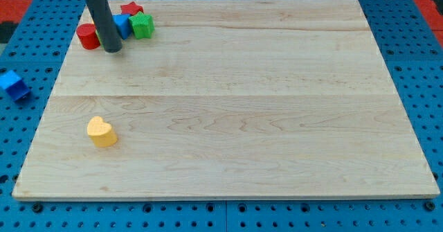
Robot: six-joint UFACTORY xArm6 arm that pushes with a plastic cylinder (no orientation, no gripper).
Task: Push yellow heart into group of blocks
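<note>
The yellow heart (pixel 102 131) lies alone on the wooden board near the view's lower left. A group of blocks sits at the board's top left: a red cylinder (pixel 87 36), a blue block (pixel 122 25) partly hidden behind the rod, a green block (pixel 142 25) and a red star (pixel 131 10). My tip (pixel 112 50) rests on the board just below the group, between the red cylinder and the blue block. The tip is far above the yellow heart in the view.
The wooden board (pixel 242 107) lies on a blue pegboard table. A loose blue block (pixel 12 84) lies off the board at the view's left edge. Red surfaces show in the top corners.
</note>
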